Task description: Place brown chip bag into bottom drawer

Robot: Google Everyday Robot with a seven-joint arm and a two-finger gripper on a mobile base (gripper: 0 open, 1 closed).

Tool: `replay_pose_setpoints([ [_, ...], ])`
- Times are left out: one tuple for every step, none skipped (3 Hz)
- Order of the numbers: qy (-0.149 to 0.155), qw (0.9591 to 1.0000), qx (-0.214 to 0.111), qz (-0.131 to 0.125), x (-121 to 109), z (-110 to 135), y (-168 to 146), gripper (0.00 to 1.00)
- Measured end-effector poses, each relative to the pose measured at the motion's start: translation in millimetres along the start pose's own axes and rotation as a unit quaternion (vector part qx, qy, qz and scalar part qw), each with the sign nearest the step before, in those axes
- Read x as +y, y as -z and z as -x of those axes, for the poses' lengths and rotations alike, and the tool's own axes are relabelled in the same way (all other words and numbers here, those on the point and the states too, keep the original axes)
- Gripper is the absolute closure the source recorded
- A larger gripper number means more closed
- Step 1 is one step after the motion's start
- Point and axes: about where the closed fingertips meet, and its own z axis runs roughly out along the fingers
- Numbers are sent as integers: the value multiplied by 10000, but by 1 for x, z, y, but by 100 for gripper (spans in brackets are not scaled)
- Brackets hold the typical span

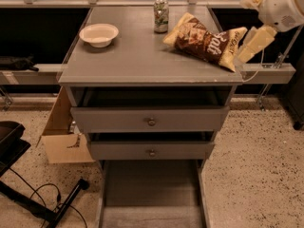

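The brown chip bag [205,41] lies on the right half of the grey cabinet top [137,56], its right end at the top's right edge. My gripper [249,23] hangs at the far right, beside and just right of the bag's right end. Its two pale yellow fingers [254,42] are spread apart, open and empty; the lower one is close to the bag's tip. The bottom drawer [151,191] is pulled out at the cabinet's foot, its flat grey floor bare.
A white bowl [99,34] sits at the top's left, a drink can [161,15] at the back middle. The two upper drawers [151,120] with round knobs stand slightly out. A cardboard box [64,137] and a black stand with cables [28,194] lie at the left on the floor.
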Motion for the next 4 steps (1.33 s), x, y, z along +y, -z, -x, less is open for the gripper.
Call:
replay_pose_setpoints([
  [-343, 9994, 81, -68, -29, -8, -41, 0],
  [-682, 9973, 211, -141, -47, -19, -71, 0],
  [-984, 9940, 444, -190, -57, -34, -92, 0],
  [-1313, 9887, 687, -244, -63, -55, -106, 0],
])
